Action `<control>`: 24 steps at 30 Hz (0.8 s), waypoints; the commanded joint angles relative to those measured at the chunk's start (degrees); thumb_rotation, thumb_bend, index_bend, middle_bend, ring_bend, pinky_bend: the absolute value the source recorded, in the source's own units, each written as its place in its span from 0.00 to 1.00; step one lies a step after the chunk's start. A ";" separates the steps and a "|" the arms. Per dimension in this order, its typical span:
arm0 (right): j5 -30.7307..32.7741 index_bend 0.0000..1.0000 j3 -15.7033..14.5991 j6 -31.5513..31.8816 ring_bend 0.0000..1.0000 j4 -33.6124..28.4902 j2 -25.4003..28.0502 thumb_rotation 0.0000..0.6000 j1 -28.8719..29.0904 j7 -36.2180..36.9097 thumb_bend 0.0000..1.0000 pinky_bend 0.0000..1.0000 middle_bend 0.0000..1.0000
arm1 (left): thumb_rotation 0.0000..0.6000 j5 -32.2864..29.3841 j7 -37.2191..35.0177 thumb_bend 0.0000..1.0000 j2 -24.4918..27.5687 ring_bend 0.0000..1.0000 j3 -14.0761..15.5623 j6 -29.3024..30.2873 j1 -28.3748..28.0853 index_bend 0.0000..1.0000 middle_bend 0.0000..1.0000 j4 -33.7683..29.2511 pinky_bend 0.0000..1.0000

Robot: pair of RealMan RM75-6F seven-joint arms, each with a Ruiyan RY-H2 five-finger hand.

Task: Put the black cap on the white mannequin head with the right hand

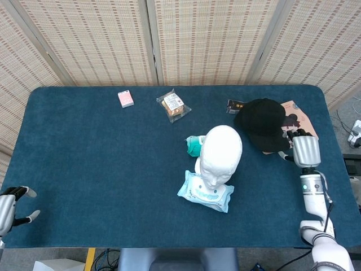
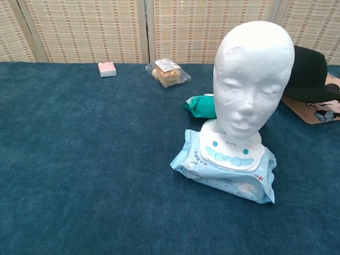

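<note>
At the lower left corner of the head view, the left hand is seen just off the near edge of the table, its fingers spread and holding nothing. A wide stretch of bare blue cloth is left open across the whole left half of the frame. Toward the upper middle, a small pink box and a wrapped snack are set close to the far edge, near each other but apart.

At centre, the white mannequin head is stood upright just behind a pale blue wipes pack; a teal pouch is tucked just behind and to its left. In the chest view the same white mannequin head faces the camera, with the wipes pack in front of it.

To the right, the black cap is found in the upper right of the frame, apart from the mannequin, partly over a pink cartoon card and just beside a small dark packet. The right hand is placed at the cap's lower right rim, close to the table's right edge; the rim appears to be pinched by its fingers, though they are mostly hidden. In the chest view the black cap seems lifted off the cloth, above the card.
</note>
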 commanded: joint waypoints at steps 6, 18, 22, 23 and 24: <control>1.17 0.44 1.49 1.66 0.31 -1.51 0.14 1.00 1.04 2.31 0.00 0.53 0.45 | 1.00 -0.11 -0.08 0.12 -0.02 0.35 0.05 -0.40 -0.12 0.47 0.45 0.19 0.54; 3.00 0.46 3.49 0.96 0.30 -3.45 0.16 1.00 2.15 5.36 0.17 0.53 0.44 | 1.00 -0.28 -0.26 0.12 0.01 0.35 0.13 -0.70 -0.12 0.47 0.45 0.23 0.54; 3.53 0.50 4.04 0.26 0.30 -4.01 0.21 1.00 2.54 6.31 0.20 0.53 0.44 | 1.00 -0.18 -0.39 0.12 0.07 0.35 0.13 -0.51 -0.04 0.47 0.45 0.20 0.54; 3.60 0.51 4.12 0.07 0.30 -4.09 0.21 1.00 2.63 6.48 0.22 0.53 0.44 | 1.00 -0.24 -0.44 0.12 0.11 0.35 0.12 -0.55 -0.03 0.47 0.45 0.18 0.54; 3.64 0.52 4.15 -0.06 0.30 -4.10 0.20 1.00 2.67 6.54 0.24 0.53 0.44 | 1.00 -0.27 -0.46 0.12 0.12 0.35 0.12 -0.57 -0.02 0.47 0.45 0.20 0.54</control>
